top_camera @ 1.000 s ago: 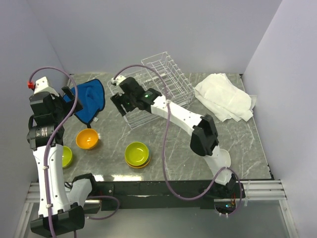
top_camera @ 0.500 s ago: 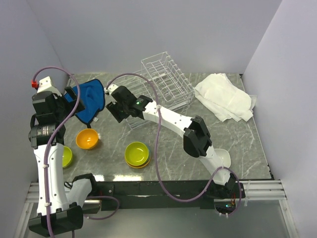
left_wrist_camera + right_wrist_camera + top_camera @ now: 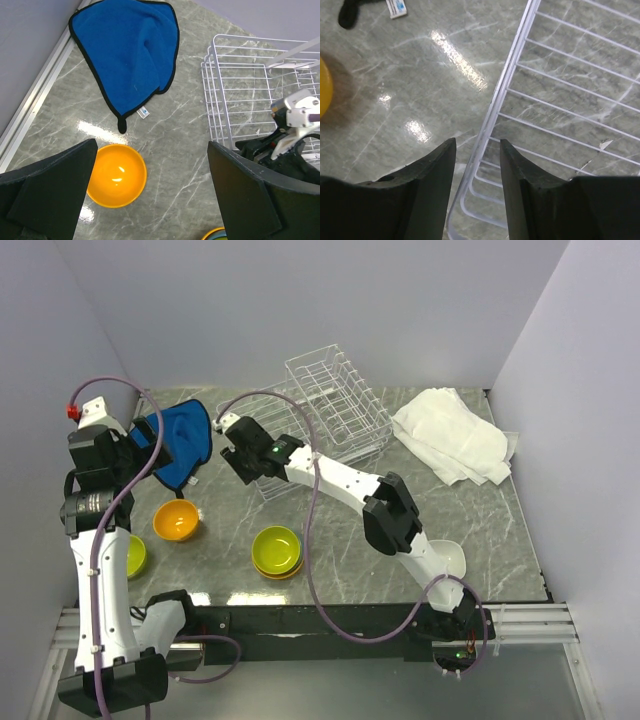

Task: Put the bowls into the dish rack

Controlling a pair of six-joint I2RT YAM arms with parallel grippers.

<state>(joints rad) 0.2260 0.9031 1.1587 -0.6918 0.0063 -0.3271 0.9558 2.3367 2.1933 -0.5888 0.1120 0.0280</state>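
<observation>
The white wire dish rack (image 3: 335, 405) stands at the back middle of the table. My right gripper (image 3: 238, 452) hovers over the left edge of its flat tray. In the right wrist view the gripper (image 3: 477, 145) is open, its fingers (image 3: 432, 170) either side of the rack's rim wire (image 3: 512, 65) with gaps on both sides. An orange bowl (image 3: 176, 520) sits at the front left, and a lime green bowl (image 3: 135, 555) sits partly behind my left arm. Another lime green bowl (image 3: 277, 548) is stacked on one below. My left gripper (image 3: 152, 150) is wide open and empty, high above the orange bowl (image 3: 116, 175).
A blue cloth (image 3: 180, 445) lies at the back left, close to the rack's left edge. A crumpled white cloth (image 3: 455, 435) lies at the back right. Purple cables loop over both arms. Walls close in on the left, the back and the right.
My right gripper has moved left and down to the rack's left rim, and its jaws have narrowed. The left arm has barely shifted. The bowls have not moved.
</observation>
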